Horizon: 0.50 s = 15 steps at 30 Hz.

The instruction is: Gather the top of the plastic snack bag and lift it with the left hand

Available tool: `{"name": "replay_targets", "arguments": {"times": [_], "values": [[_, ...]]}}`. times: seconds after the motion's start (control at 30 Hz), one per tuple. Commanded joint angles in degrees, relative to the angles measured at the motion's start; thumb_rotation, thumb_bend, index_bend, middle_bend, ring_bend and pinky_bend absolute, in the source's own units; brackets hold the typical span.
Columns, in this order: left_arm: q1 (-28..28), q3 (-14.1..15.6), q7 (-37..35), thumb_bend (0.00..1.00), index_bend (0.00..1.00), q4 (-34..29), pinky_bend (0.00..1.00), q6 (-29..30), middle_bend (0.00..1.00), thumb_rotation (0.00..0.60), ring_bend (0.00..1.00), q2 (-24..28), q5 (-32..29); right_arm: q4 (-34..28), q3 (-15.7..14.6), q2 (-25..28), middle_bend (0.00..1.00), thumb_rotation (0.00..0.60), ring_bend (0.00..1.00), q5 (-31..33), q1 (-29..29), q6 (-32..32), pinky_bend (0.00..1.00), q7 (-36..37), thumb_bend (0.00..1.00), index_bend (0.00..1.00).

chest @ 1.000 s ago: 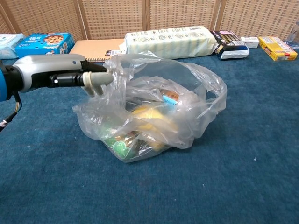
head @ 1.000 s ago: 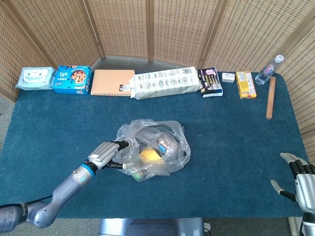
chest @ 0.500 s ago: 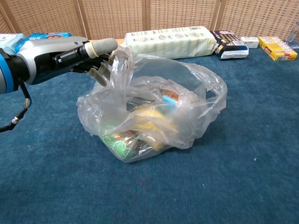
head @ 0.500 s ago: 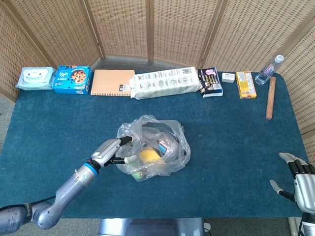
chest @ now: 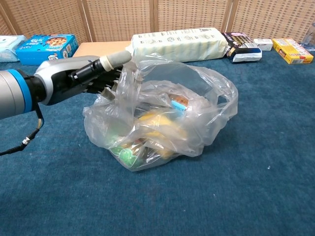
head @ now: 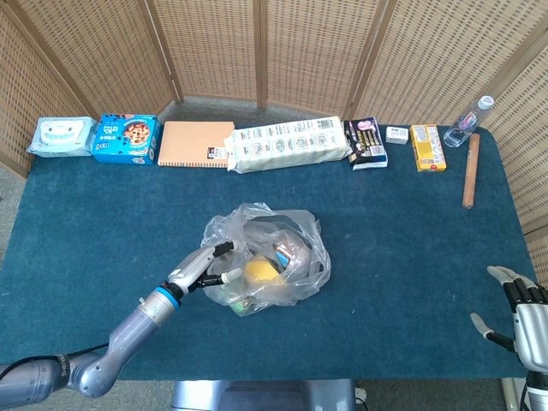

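A clear plastic snack bag [head: 270, 261] lies mid-table with its mouth open and slumped; a yellow item and other small snacks show through it [chest: 167, 113]. My left hand [head: 199, 267] is at the bag's left rim. In the chest view the left hand [chest: 83, 78] has its thumb stretched over the rim's top fold and its fingers behind the plastic, spread apart. The plastic lies between thumb and fingers, and no closed grip shows. My right hand [head: 520, 312] is held open above the table's near right corner, far from the bag.
Along the back edge stand a wipes pack [head: 60, 135], a blue cookie box [head: 127, 138], an orange notebook [head: 195, 143], a long white package [head: 289, 144], a dark pack [head: 366, 142], a yellow box [head: 426, 147], a bottle [head: 469, 122] and a wooden rolling pin [head: 470, 169].
My left hand has pushed further into the bag's left rim, its thumb now over the top fold, and the rim has bunched up slightly. The right hand has not moved.
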Motion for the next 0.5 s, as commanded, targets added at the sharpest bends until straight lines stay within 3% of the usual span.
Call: {"name": "replay_targets", "arguments": {"times": [0.03, 0.3, 0.5], "values": [[-0.4, -0.5, -1.0, 0.04, 0.23, 0.4, 0.28, -0.5, 0.22, 0.0, 0.26, -0.8, -0.9, 0.0, 0.0, 0.0, 0.23, 0.519, 0.25, -0.1, 0.0, 0.0, 0.25, 0.0, 0.24, 0.19], [-0.4, -5.1, -12.4, 0.06, 0.22, 1.5, 0.33, -3.0, 0.22, 0.0, 0.26, -4.2, -2.9, -0.3, 0.0, 0.1, 0.23, 0.522, 0.25, 0.0, -0.3, 0.4, 0.25, -0.1, 0.24, 0.19], [0.2, -9.9, -25.3, 0.07, 0.22, -0.6, 0.34, -9.8, 0.22, 0.0, 0.28, -3.3, -5.8, -0.5, 0.1, 0.2, 0.23, 0.521, 0.25, -0.3, -0.4, 0.6, 0.25, -0.1, 0.24, 0.19]]}}
